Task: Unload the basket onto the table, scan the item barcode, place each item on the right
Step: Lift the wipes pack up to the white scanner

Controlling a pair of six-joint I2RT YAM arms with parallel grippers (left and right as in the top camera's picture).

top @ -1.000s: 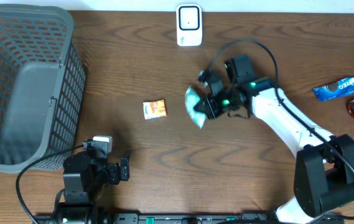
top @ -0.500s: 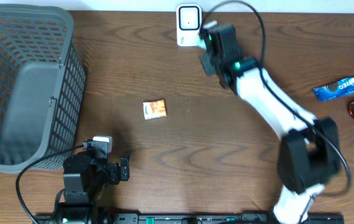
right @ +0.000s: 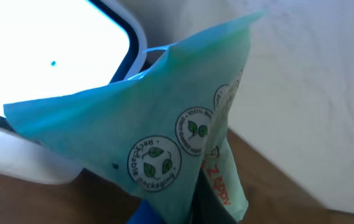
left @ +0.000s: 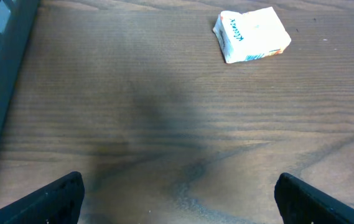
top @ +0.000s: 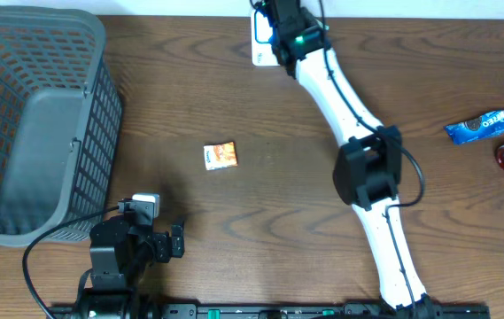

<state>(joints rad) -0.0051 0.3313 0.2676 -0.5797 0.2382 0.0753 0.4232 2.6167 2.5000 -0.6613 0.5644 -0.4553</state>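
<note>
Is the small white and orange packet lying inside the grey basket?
No, the small packet lies on the bare wooden table, clearly apart from the grey basket.

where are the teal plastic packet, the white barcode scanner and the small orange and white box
teal plastic packet [right: 164, 143], right wrist view, its printed face
white barcode scanner [right: 46, 50], right wrist view, its bright window
small orange and white box [top: 220, 156], overhead view, its top face

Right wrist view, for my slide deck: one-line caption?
A teal pouch with round green stamps held in front of the bright window of the white scanner.
</note>
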